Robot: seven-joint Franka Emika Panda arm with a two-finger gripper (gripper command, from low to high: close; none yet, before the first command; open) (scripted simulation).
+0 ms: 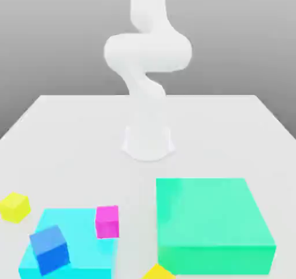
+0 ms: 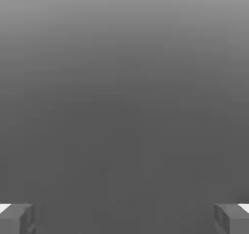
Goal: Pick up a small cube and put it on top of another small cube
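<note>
yellow small cube [image 1: 14, 206], magenta cube [image 1: 107, 221], blue cube [image 1: 50, 249], cyan slab [image 1: 87, 260], green block [image 1: 211, 223], white arm [image 1: 147, 52]

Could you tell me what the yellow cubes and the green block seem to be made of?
It's a render, so this is a guess. Yellow cubes: flat, even colour, no gloss or grain, like matte plastic or painted wood. Green block: same uniform matte faces with crisp edges, likely the same kind of material.
</note>
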